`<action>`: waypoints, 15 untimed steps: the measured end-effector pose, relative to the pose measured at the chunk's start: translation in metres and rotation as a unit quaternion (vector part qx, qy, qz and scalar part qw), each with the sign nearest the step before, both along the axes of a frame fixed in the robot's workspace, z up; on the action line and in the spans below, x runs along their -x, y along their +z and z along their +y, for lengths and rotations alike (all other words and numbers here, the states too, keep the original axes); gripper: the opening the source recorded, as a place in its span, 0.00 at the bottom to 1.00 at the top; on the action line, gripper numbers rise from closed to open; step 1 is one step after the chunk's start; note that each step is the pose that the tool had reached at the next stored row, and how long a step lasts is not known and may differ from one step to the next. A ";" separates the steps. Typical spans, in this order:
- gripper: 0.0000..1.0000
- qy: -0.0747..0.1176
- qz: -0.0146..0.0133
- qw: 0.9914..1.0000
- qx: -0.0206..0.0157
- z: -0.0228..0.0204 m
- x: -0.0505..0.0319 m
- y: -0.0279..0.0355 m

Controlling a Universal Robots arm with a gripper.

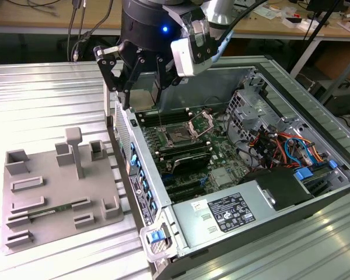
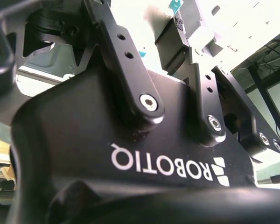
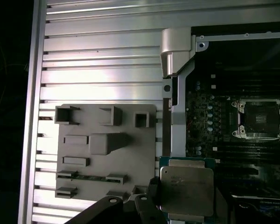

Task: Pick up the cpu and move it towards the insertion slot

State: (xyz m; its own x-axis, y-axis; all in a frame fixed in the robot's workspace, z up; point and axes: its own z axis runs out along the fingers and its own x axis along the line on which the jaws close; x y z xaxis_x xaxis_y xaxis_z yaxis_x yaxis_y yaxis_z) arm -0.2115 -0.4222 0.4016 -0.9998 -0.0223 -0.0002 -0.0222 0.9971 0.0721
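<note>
The cpu (image 3: 186,190), a flat square chip with a silvery top, is gripped by its edges, and one black finger (image 3: 147,207) shows beside it in the first wrist view. In the exterior view my gripper (image 1: 144,98) hangs over the open computer case's wall on that view's left, shut on the pale cpu (image 1: 143,97). The insertion slot (image 1: 178,137) lies lower and to that view's right, dark in the centre with its silver bracket (image 1: 201,122) raised. In the first wrist view the insertion slot (image 3: 260,119) is well apart from the chip. Black finger links (image 2: 130,84) show in the second wrist view.
A grey plastic tray (image 1: 58,192) with raised blocks lies on the ribbed metal table at the exterior view's left. Inside the case, long black memory slots (image 1: 186,156) flank the socket. A power supply (image 1: 233,213) and a drive cage with cables (image 1: 280,146) stand at the right.
</note>
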 end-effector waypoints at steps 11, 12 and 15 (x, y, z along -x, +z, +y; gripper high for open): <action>0.55 0.000 0.000 1.000 0.000 0.0000 -0.0114 -0.0003; 0.55 0.000 0.000 1.000 0.000 0.0000 -0.0121 -0.0003; 0.55 0.000 0.000 1.000 0.000 0.0000 -0.0169 -0.0006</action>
State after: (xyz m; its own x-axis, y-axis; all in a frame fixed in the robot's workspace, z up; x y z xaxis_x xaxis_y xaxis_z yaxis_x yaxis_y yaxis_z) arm -0.1947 -0.4222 0.4011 -0.9998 -0.0222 -0.0002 -0.0222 0.9971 0.0721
